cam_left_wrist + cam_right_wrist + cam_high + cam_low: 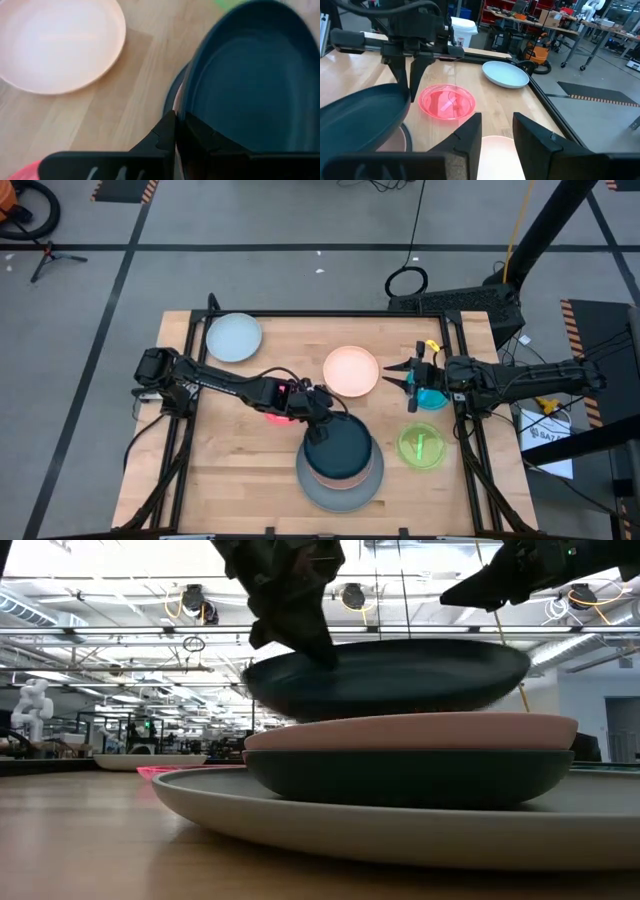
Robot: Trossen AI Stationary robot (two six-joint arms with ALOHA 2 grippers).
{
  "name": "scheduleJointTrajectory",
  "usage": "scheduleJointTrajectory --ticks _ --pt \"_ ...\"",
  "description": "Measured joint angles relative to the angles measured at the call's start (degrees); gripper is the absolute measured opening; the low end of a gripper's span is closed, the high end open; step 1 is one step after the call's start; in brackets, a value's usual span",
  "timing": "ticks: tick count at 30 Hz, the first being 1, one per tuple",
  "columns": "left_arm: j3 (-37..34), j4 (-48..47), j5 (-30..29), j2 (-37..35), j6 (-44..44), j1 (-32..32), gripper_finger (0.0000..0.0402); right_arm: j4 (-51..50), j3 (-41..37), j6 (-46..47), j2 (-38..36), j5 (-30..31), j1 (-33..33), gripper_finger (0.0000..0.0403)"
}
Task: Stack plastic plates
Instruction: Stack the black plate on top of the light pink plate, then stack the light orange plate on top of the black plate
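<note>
Magenta plate (446,101) beside left-gripped teal plate (357,120)

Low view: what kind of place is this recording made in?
Likely a robotics lab or workshop, not a home. Beyond the wooden table run ceiling light rails, a white robot arm stands by benches, and the right wrist view shows cluttered workbenches and floor hazard tape.

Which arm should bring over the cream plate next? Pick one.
Right. The right gripper hangs open beside the round cream plastic plate, while the left gripper is shut on the dark teal plastic plate above the stack.
</note>
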Motion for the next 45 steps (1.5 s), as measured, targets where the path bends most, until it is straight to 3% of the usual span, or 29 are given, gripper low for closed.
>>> scheduleJointTrajectory --ticks 11,22,30,36,45 --pt "0.0 0.0 -0.7 -0.1 0.7 0.1 0.0030 0.0 0.0 -0.2 0.0 0.0 0.0 0.0102" --pt "0.0 0.0 -0.7 -0.1 1.3 0.2 0.0116 1.0 0.0 -1.1 0.0 0.1 0.0 0.0102" --pt "0.0 -2.1 -1.0 -0.2 5.5 0.2 0.0124 0.9 0.0 0.2 0.0 5.5 0.0 0.0102" --pt "0.0 -7.5 -8.9 -3.9 9.3 -0.2 0.0124 0.9 0.0 3.8 0.0 9.1 0.0 0.0102" --pt "0.0 -13.6 -19.9 -13.0 20.3 -2.7 0.0124 1.4 1.0 11.5 1.8 9.1 -0.1 0.0102"
